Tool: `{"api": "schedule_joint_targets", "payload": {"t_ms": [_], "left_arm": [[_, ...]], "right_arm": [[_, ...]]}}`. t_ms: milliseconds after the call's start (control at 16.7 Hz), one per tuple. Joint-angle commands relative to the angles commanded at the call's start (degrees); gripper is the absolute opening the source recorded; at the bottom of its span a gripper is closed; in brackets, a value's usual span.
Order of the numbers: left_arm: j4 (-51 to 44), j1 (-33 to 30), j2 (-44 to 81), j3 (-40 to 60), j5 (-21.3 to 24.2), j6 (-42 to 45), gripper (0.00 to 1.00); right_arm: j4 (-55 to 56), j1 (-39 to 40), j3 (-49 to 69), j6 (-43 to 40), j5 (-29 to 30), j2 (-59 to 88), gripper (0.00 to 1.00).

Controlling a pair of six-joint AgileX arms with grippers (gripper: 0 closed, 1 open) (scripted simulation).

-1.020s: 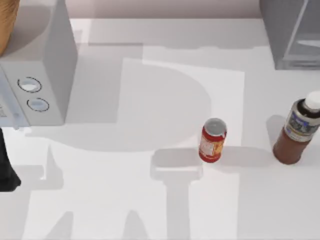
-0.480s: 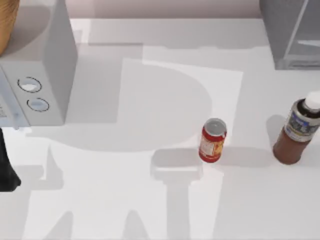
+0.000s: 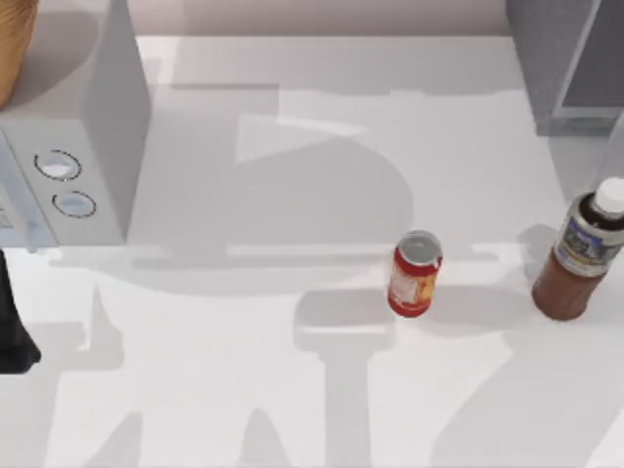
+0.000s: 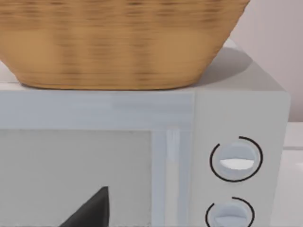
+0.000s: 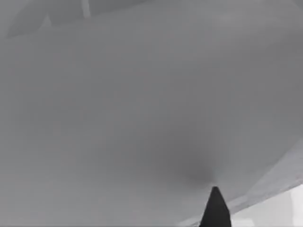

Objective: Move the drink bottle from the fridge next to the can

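White tabletop (image 3: 292, 390) fills the top view, crossed by broad grey shadows.

Top view:
- The drink bottle (image 3: 579, 255) stands upright on the table at the right side, outside the fridge (image 3: 570, 63), which is cut off at the upper right corner.
- The can (image 3: 415, 274) stands upright left of the bottle, well apart from it.
- The white box with two dials (image 3: 68, 146) sits at the left edge; a sliver of the woven basket (image 3: 12, 44) on top of it shows at the upper left corner.
- The left arm (image 3: 12, 336) shows as a dark shape at the left edge, parked.

Left wrist view:
- The dial box front (image 4: 189, 156) and both dials are seen head-on, with the basket (image 4: 118, 42) resting on its top.
- One dark finger (image 4: 92, 210) of the left gripper enters at the frame edge. Whether the left fingers are parted or closed cannot be told.

Right wrist view:
- A plain grey surface (image 5: 142, 104) lies close to the camera; what it belongs to cannot be made out.
- One dark fingertip (image 5: 215, 210) of the right gripper is visible. Its finger state cannot be told either.

Change from half a second ago: bottle, can and dial box keep their positions. The bright patch at table centre has shrunk, shadow now covers more of the right side, and the fridge's pale door panel no longer shows at the corner.
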Motion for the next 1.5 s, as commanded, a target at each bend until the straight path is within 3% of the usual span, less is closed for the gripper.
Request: {"api": "schedule_joint_targets", "payload": {"t_ms": [180, 360, 780, 1500], "left_arm": [[0.0, 0.0, 0.0, 0.0, 0.0, 0.0, 1.0], [0.0, 0.0, 0.0, 0.0, 0.0, 0.0, 1.0], [0.0, 0.0, 0.0, 0.0, 0.0, 0.0, 1.0], [0.0, 0.0, 0.0, 0.0, 0.0, 0.0, 1.0]], "right_arm": [[4.2, 11.0, -3.8, 7.6, 9.0, -2.9, 1.0], [6.9, 16.6, -6.2, 12.4, 14.4, -4.8, 1.0], [6.9, 16.4, -5.8, 12.9, 15.5, -4.0, 1.0], [1.8, 16.5, 19.2, 13.0, 15.8, 15.8, 1.0]]}}
